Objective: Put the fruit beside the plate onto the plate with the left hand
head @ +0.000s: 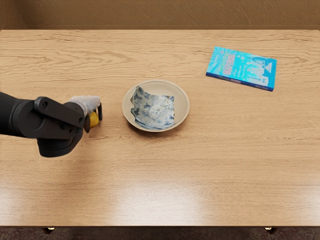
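The left robot hand (85, 111) is closed narrow around a small yellow fruit (94, 120). Its pale fingers (86, 103) curl over the top of the fruit and a dark digit presses against the side that faces the plate, so only a sliver of yellow shows between them. The dark forearm reaches in from the left edge of the view and ends in a bulky wrist just behind the grasp. Whether the fruit rests on the desk (200, 165) or is lifted a little off it cannot be told from this angle.

The fruit is left of the plate (182, 107), near it but apart from its rim, and not on it. The plate is round with a cream rim and a blue-and-white pattern across its middle, and it sits near the centre of the desk.

Well away to the right and further back lies a book (241, 68) with a bright blue cover, flat and turned at a slight angle. There are pale marks on the cover, but no writing can be read at this size, and no label shows on the fruit or plate.

Counted: one robot hand in view, one fruit, one plate, one book, all on a single light wooden desk with a strong grain
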Tool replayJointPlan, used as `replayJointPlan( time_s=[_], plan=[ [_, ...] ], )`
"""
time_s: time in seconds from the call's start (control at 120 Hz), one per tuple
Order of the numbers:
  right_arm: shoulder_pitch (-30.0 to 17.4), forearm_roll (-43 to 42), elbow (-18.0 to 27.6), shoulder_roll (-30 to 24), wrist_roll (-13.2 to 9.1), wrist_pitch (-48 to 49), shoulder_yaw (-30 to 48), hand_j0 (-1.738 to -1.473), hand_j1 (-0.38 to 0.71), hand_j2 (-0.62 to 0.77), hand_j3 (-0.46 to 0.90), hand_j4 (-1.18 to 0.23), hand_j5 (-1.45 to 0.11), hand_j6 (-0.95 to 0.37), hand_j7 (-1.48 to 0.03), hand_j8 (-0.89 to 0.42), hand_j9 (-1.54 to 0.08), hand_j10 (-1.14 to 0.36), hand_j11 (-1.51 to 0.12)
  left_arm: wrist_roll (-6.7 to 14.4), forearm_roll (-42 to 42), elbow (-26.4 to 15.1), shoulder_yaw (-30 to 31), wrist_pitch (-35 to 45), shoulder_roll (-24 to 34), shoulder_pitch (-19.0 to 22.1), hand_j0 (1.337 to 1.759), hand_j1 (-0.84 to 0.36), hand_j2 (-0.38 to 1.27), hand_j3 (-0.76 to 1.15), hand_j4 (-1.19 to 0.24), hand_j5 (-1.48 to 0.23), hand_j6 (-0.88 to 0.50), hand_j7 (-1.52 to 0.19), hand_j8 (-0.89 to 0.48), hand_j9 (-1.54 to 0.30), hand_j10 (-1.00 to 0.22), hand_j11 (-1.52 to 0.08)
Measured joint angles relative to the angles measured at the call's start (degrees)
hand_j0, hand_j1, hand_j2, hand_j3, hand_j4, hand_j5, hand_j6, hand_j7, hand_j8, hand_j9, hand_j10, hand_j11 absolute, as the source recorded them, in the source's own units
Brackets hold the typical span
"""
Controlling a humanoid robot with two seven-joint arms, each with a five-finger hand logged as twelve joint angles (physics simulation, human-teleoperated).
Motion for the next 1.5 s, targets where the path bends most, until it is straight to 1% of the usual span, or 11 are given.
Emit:
replayJointPlan(
  time_s=[0.15, 0.325, 0.392, 0.433, 0.508, 0.742, 0.958, 1.033, 1.292, 1.375, 1.5],
  plan=[
    [0.00, 0.00, 0.00, 0.00, 0.00, 0.00, 0.00, -1.658, -0.35, 0.00, 0.00, 0.00, 0.00, 0.00, 0.00, 0.00, 0.00, 0.00, 0.00, 0.02, -0.98, -0.07, 0.00, -0.05, 0.05, -2.88, 1.654, -0.28, 0.23, 0.03, -0.67, -0.86, -0.43, -0.92, -0.45, -0.89, -0.66, -0.88],
    [0.00, 0.00, 0.00, 0.00, 0.00, 0.00, 0.00, -1.658, -0.35, 0.00, 0.00, 0.00, 0.00, 0.00, 0.00, 0.00, 0.00, 0.00, 0.00, 0.03, -2.54, -0.32, -0.21, -0.09, 0.58, -7.33, 1.654, -0.26, 0.15, 0.01, -0.67, -0.88, -0.44, -0.89, -0.45, -0.89, -0.66, -0.89],
    [0.00, 0.00, 0.00, 0.00, 0.00, 0.00, 0.00, -1.658, -0.35, 0.00, 0.00, 0.00, 0.00, 0.00, 0.00, 0.00, 0.00, 0.00, 0.00, 0.05, -2.94, -0.40, -0.46, -0.12, 0.54, -8.52, 1.654, -0.27, 0.22, 0.01, -0.66, -0.88, -0.45, -0.89, -0.45, -0.89, -0.66, -0.88],
    [0.00, 0.00, 0.00, 0.00, 0.00, 0.00, 0.00, -1.658, -0.35, 0.00, 0.00, 0.00, 0.00, 0.00, 0.00, 0.00, 0.00, 0.00, 0.00, 0.06, -3.05, -0.44, -0.77, -0.12, 0.49, -9.20, 1.654, -0.26, 0.19, 0.01, -0.66, -0.88, -0.45, -0.89, -0.46, -0.89, -0.66, -0.88],
    [0.00, 0.00, 0.00, 0.00, 0.00, 0.00, 0.00, -1.658, -0.35, 0.00, 0.00, 0.00, 0.00, 0.00, 0.00, 0.00, 0.00, 0.00, 0.00, 0.08, -3.39, -0.53, -1.92, -0.40, -0.30, -10.14, 1.654, -0.27, 0.24, 0.01, -0.66, -0.88, -0.47, -0.88, -0.46, -0.88, -0.66, -0.88],
    [0.00, 0.00, 0.00, 0.00, 0.00, 0.00, 0.00, -1.658, -0.35, 0.00, 0.00, 0.00, 0.00, 0.00, 0.00, 0.00, 0.00, 0.00, 0.00, 0.18, -4.59, -0.72, -6.75, -1.06, -5.70, -12.31, 1.656, -0.29, 0.30, 0.00, -0.65, -0.89, -0.48, -0.88, -0.47, -0.87, -0.66, -0.87],
    [0.00, 0.00, -0.01, 0.00, 0.00, 0.00, 0.00, -1.658, -0.35, 0.00, 0.00, 0.00, 0.00, 0.00, 0.00, 0.00, 0.00, 0.00, 0.00, 0.24, -5.34, -0.13, -10.96, -1.13, -9.20, -12.17, 1.657, -0.32, 0.38, 0.00, -0.64, -0.90, -0.48, -0.88, -0.46, -0.87, -0.66, -0.87],
    [0.00, 0.00, 0.00, 0.00, 0.00, 0.00, 0.00, -1.658, -0.35, 0.00, 0.00, 0.00, 0.00, 0.00, 0.00, 0.00, 0.00, 0.00, 0.00, 0.23, -5.32, 0.50, -12.21, -1.14, -9.35, -11.46, 1.656, -0.29, 0.29, 0.00, -0.64, -0.90, -0.47, -0.89, -0.46, -0.87, -0.66, -0.87],
    [0.00, -0.01, 0.00, 0.00, 0.00, 0.00, 0.00, -1.658, -0.35, 0.00, 0.00, 0.00, 0.00, 0.00, 0.00, 0.00, 0.00, 0.00, 0.00, 0.22, -5.07, 3.31, -13.99, -1.06, -9.35, -9.99, 1.656, -0.29, 0.30, 0.00, -0.63, -0.85, -0.49, -0.85, -0.48, -0.84, -0.64, -0.84],
    [0.00, 0.00, 0.00, 0.00, 0.00, 0.01, 0.00, -1.658, -0.35, 0.00, 0.00, 0.00, 0.00, 0.00, 0.00, 0.00, 0.00, 0.00, 0.00, 0.23, -5.02, 3.66, -14.30, -0.94, -9.35, -9.96, 1.657, -0.26, 0.25, 0.00, -0.58, -0.78, -0.49, -0.78, -0.48, -0.77, -0.59, -0.77],
    [0.00, 0.00, 0.00, 0.00, 0.00, 0.00, 0.00, -1.658, -0.35, 0.00, 0.00, 0.00, 0.00, 0.00, 0.00, 0.00, 0.00, 0.00, 0.00, 0.23, -5.09, 4.22, -14.51, -0.48, -9.35, -9.43, 1.657, -0.13, 0.16, 0.00, -0.44, -0.59, -0.39, -0.59, -0.39, -0.58, -0.45, -0.58]
  ],
)
